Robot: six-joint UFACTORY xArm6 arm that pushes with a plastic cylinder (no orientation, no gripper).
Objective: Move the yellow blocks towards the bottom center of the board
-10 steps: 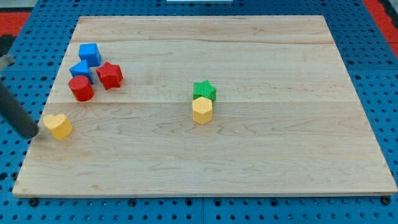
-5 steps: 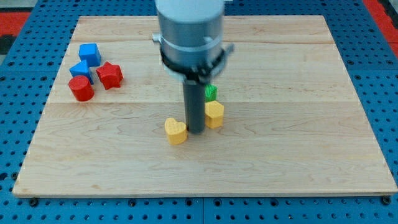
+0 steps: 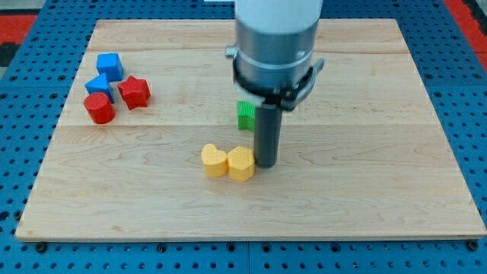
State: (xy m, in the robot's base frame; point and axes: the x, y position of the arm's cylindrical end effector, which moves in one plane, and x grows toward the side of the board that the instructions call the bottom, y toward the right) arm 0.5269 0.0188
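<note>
Dark rod's tip (image 3: 266, 165) rests on the wooden board (image 3: 365, 190), touching the right side of the yellow hexagonal block (image 3: 241, 164); no claw on this rig. Yellow heart-shaped block (image 3: 214, 160) touches that block's left side, both below board centre. Green star block (image 3: 245, 115) behind. Blue cube (image 3: 109, 65), second blue block (image 3: 98, 84), red cylinder (image 3: 100, 108), red star block (image 3: 134, 91) cluster near the top-left corner.

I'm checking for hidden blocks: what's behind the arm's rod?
Behind my tip and rod, the green block shows partly; its right part is covered. Whether anything else hides there cannot be seen.
</note>
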